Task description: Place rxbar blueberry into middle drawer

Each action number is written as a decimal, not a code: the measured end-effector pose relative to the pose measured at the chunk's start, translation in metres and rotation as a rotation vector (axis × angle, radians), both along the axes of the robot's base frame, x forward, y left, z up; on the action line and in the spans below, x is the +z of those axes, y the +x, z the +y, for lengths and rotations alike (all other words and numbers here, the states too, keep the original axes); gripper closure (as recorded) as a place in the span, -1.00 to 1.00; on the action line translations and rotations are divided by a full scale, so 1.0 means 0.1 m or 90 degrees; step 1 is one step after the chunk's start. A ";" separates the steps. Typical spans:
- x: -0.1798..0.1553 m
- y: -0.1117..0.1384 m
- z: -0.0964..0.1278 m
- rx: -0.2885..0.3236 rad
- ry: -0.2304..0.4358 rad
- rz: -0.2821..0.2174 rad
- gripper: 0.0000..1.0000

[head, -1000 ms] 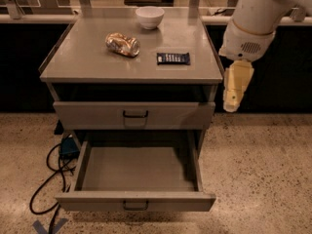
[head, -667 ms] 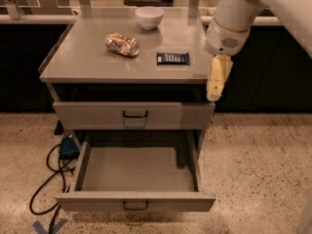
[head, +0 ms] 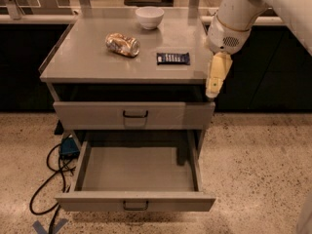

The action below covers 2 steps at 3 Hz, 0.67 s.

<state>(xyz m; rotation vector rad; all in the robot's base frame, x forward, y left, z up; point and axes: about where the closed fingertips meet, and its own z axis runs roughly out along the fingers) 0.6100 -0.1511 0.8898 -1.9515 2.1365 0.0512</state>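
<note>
While the dark-blue snack bar [head: 173,58] lies at centre frame on the cabinet top [head: 87,57], its print unreadable, the gripper [head: 212,89] hangs beside the top's right edge. Whether it is open or closed cannot be told. The drawer [head: 136,174] stands pulled out at lower centre.

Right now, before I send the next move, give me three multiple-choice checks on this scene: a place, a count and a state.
1. Where is the rxbar blueberry?
A) inside a drawer
B) on the cabinet top, right of the can
C) on the speckled ground

2. How many things lie on the cabinet top?
A) one
B) three
C) five

3. The middle drawer is:
A) pulled out, floor bare
B) pushed shut
C) pulled out, with the bar inside

Answers:
1 B: the bar lies flat on the top.
2 B: white bowl, can and bar.
3 A: nothing lies on its floor.

The gripper hangs at the top's right front corner, apart from the bar.
</note>
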 end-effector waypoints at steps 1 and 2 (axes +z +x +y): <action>-0.10 0.31 0.00 0.034 0.131 -0.047 -1.00; -0.22 0.63 -0.08 0.088 0.323 -0.106 -1.00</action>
